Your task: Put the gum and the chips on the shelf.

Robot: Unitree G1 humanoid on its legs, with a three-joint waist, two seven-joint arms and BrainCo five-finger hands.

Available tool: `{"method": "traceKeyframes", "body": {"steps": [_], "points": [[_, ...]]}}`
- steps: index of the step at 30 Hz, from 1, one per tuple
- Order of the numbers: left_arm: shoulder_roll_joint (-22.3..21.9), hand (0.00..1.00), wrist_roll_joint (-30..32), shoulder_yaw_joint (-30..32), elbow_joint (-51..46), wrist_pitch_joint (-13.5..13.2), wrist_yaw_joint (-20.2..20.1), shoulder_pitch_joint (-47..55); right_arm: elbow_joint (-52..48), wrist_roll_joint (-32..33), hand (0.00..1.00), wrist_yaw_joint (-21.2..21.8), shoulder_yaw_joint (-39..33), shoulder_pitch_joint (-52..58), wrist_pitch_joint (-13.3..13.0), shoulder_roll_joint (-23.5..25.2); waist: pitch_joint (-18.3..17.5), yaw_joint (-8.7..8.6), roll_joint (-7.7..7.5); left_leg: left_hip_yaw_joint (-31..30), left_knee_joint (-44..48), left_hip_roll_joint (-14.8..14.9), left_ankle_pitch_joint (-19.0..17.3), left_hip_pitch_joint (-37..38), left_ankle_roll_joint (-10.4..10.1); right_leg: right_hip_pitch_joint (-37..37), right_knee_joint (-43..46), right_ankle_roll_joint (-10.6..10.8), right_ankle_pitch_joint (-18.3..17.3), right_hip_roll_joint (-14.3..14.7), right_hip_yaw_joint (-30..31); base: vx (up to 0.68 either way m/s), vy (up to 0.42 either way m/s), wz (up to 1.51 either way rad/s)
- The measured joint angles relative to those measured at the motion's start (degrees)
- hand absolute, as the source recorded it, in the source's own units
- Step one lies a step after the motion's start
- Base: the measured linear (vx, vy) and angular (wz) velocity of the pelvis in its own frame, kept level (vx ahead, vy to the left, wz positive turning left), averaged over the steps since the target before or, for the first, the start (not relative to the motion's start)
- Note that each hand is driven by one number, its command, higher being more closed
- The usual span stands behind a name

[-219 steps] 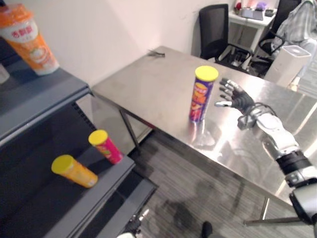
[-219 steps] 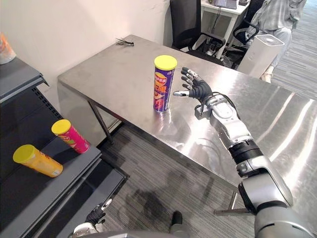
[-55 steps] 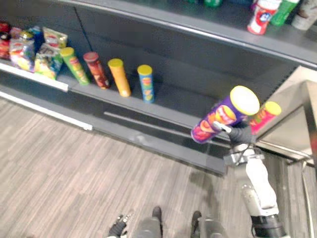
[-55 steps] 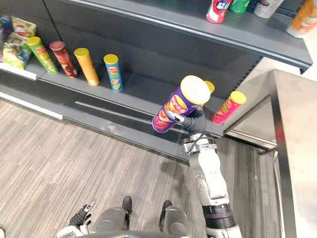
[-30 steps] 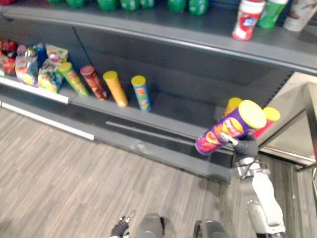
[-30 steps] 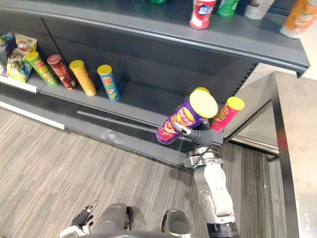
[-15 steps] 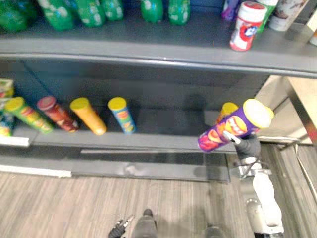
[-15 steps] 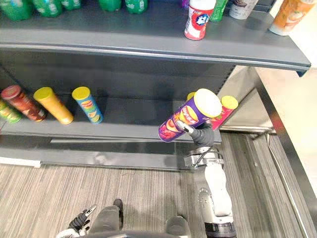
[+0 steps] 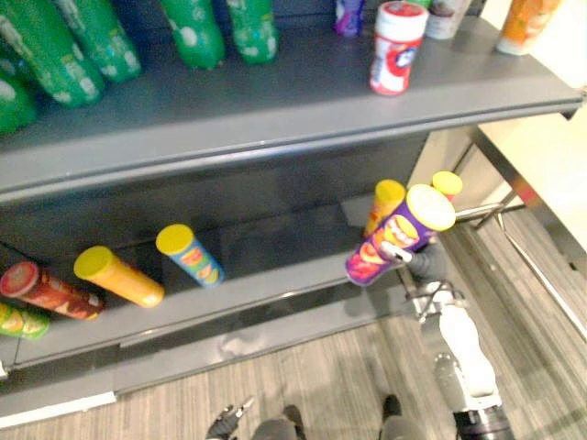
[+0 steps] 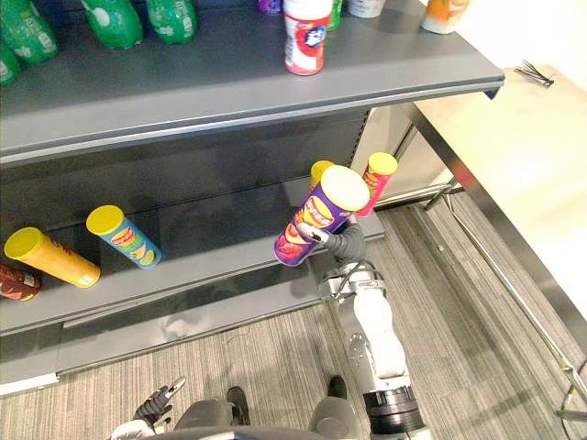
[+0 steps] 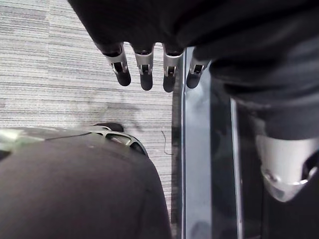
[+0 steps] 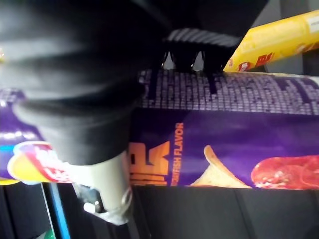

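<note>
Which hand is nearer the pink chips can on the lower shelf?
Right. The right hand, gripping the purple chips can, is just before the pink chips can; the left hand hangs low, far left.

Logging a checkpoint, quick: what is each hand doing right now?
Left hand: open, fingers straight, holding nothing.
Right hand: shut on the purple chips can.

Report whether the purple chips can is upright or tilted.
Tilted. The purple chips can leans, its yellow lid higher than its base, gripped by the right hand in front of the lower shelf.
</note>
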Motion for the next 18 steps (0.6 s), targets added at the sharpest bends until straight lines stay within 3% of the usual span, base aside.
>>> {"method": "traceKeyframes", "body": {"steps": [4,6,11,18], "points": [[-0.3,0.0,0.0,0.6,0.3,0.0,0.0,0.1,0.0,0.1,1.0,0.0,0.5,0.1,0.0,-1.1,-0.3,0.05,0.3,-2.6,-3.0,1.7,2.3,1.2,-1.8,2.8,-3.0,0.3,-0.2,2.3,-2.1,-0.05,-0.172,0.2],[-0.5,0.0,0.0,0.7,0.2,0.1,0.1,0.1,-0.1,0.1,1.0,0.4,0.7,0.4,0.0,-1.0,-0.6,0.42,0.22,-3.8,-6.8,2.1,5.3,1.8,-2.8,2.8,-3.9,1.4,-0.9,3.4,-2.7,-0.09,-0.161,0.17],[-1.3,0.0,0.2,1.9,0.1,0.4,1.0,0.7,-0.2,0.1,1.0,0.4,-0.2,2.7,0.0,-1.2,-1.0,0.35,0.96,-5.7,-16.6,3.7,11.5,4.7,-4.9,2.4,-3.8,0.4,-2.0,6.4,-4.9,-0.06,-0.139,0.19],[-1.4,0.0,2.7,1.9,-0.4,0.4,2.0,0.7,-0.4,-0.1,1.0,0.5,-0.9,3.7,0.0,-1.2,-1.2,0.26,1.09,-7.2,-18.3,3.5,12.8,4.6,-4.8,2.9,-4.5,0.1,-1.7,6.7,-6.4,0.03,-0.021,0.12]]}}
